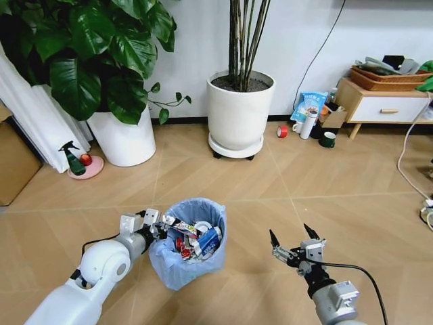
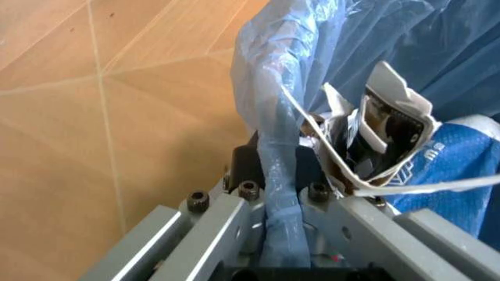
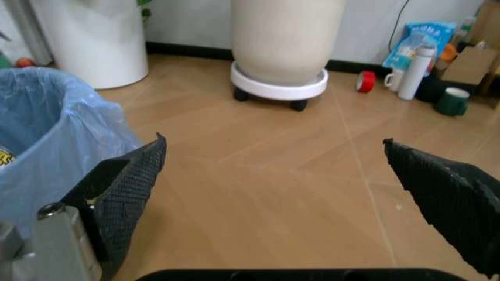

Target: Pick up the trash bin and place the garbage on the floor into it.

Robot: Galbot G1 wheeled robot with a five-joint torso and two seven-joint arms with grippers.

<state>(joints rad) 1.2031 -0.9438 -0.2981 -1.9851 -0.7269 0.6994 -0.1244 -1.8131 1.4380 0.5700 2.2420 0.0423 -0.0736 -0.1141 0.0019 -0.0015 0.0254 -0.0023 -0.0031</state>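
It looked like a home living room: light brown chevron wood-look floor [image 1: 284, 196], large leafy plants in round white ceramic planters [image 1: 239, 112], and a low wooden side cabinet [image 1: 382, 105] against a white wall [image 1: 304, 40].

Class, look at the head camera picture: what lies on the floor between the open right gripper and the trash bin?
Nothing: in the head view, bare floor separates the right gripper from the trash bin.

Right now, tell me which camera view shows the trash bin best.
The head view: the whole trash bin shows, with garbage inside and the left gripper on its rim. The left wrist view shows its bag pinched between the fingers; the right wrist view shows one side beside the open right gripper.
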